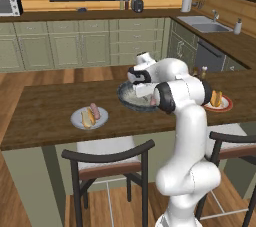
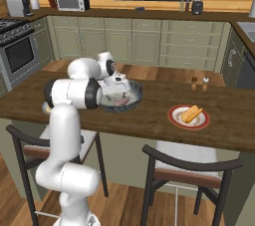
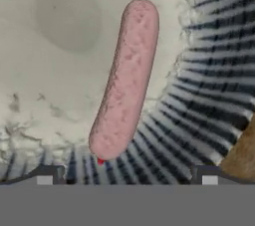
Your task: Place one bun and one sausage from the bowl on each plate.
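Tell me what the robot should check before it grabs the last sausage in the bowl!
1. Gripper open wide enough: ok, the fingertips stand far apart, wider than the sausage.
2. Sausage lies between the fingertips: not yet, it lies ahead of them in the hand view.
3. Nothing else in the bowl crowding the sausage: ok, bare bowl floor around it.
4. Grey plate already has a bun and a sausage: ok.
5. Red-rimmed plate has its bun, room left for the sausage: ok.
6. Hand low enough to close: cannot tell.
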Tool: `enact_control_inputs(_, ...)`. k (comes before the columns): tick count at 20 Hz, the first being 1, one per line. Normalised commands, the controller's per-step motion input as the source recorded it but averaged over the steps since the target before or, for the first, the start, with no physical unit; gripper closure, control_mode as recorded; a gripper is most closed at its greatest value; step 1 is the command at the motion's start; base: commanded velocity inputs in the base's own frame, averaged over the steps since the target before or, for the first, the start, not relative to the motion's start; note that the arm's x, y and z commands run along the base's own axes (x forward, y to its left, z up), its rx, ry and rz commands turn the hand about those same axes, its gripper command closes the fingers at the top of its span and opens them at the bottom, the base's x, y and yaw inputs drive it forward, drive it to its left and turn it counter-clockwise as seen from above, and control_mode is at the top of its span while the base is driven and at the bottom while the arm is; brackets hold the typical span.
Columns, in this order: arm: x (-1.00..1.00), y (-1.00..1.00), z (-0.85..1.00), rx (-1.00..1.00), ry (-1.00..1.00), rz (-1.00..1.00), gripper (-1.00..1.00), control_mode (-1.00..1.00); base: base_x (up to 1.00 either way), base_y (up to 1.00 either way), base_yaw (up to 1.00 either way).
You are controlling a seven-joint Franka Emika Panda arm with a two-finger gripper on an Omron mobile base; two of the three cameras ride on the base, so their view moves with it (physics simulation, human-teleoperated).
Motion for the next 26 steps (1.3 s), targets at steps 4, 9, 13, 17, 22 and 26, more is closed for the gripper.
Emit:
enact_control_inputs(4, 0.90, 0.01, -0.54, 0.03, 0.00, 0.00, -1.00, -1.00, 0.00, 0.00, 0.00)
enact_control_inputs(9, 0.35, -0.09, -0.50, 0.00, 0.00, 0.00, -1.00, -1.00, 0.00, 0.00, 0.00)
enact_control_inputs(13, -0.26, -0.13, -0.15, 0.00, 0.02, -0.05, -1.00, -1.00, 0.00, 0.00, 0.00)
enact_control_inputs(17, -0.41, 0.00, -0.01, 0.00, 0.00, -0.05, -1.00, -1.00, 0.00, 0.00, 0.00)
enact_control_inputs(22, -0.64, 0.00, -0.03, 0.00, 0.00, -0.07, -1.00, -1.00, 0.00, 0.00, 0.00)
enact_control_inputs(26, -0.68, 0.00, -0.09, 0.00, 0.00, -0.08, -1.00, -1.00, 0.00, 0.00, 0.00)
